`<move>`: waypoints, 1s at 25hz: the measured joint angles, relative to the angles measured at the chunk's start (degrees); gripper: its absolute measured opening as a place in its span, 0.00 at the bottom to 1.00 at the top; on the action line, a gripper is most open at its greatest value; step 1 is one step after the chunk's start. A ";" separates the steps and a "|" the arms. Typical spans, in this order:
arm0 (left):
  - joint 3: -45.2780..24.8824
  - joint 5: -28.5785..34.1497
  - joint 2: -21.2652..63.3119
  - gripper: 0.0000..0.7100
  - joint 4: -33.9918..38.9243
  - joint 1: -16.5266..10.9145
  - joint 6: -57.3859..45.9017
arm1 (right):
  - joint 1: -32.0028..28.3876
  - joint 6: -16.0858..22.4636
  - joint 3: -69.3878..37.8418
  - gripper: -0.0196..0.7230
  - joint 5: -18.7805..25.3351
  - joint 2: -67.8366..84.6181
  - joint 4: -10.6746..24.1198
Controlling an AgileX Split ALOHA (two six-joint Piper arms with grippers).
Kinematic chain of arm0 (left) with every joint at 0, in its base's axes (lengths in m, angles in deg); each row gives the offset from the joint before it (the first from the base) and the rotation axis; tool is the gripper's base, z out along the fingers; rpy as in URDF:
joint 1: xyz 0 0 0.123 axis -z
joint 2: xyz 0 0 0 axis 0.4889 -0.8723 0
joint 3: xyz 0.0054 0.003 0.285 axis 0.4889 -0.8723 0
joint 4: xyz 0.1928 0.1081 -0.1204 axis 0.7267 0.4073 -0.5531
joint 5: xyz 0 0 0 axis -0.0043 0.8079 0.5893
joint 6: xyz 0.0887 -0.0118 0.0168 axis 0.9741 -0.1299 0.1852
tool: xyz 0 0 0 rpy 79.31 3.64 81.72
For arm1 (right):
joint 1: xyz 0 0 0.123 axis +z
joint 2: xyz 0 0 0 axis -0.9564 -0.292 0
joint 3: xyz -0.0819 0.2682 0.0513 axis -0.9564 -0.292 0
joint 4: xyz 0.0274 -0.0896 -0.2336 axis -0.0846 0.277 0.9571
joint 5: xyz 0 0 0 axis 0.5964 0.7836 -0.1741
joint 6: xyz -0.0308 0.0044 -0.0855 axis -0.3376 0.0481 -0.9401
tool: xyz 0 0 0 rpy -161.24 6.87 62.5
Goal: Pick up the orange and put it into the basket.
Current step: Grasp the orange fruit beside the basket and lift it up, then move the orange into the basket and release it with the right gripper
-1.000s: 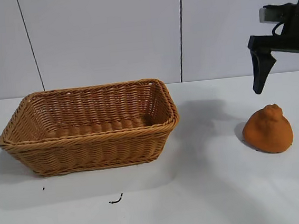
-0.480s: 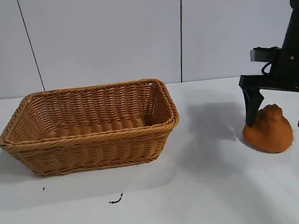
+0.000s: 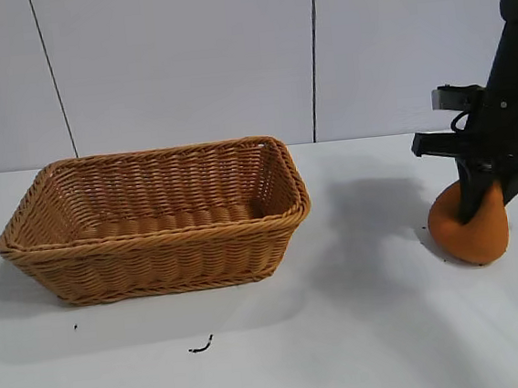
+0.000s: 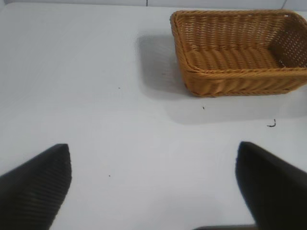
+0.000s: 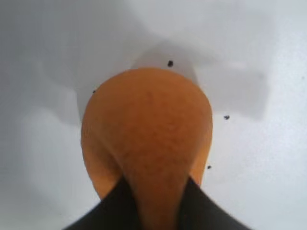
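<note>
A white desk point(image 3: 257, 359) carries everything, its far edge meeting a pale panelled wall. On its left half sits the basket point(image 3: 156, 220), a rectangular tan wicker piece with flaring sides and a braided rim, its long side running along the far edge and its shadow falling on the desk in front. Well apart from it, near the right edge, the soft orange point(image 3: 469, 225) toy rests on the desk, dull and matte, with black fingers closed around its upper part. A small dark curled scrap point(image 3: 200, 346) lies on the desk in front of the basket, toward the near edge, and a tiny dark speck point(image 3: 75, 326) lies left of it. More small dark specks dot the desk right around the orange point(image 5: 146, 139) toy.
</note>
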 joint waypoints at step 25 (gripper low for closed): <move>0.00 0.00 0.00 0.94 0.00 0.00 0.00 | 26.19 7.02 20.85 0.09 0.78 1.85 4.09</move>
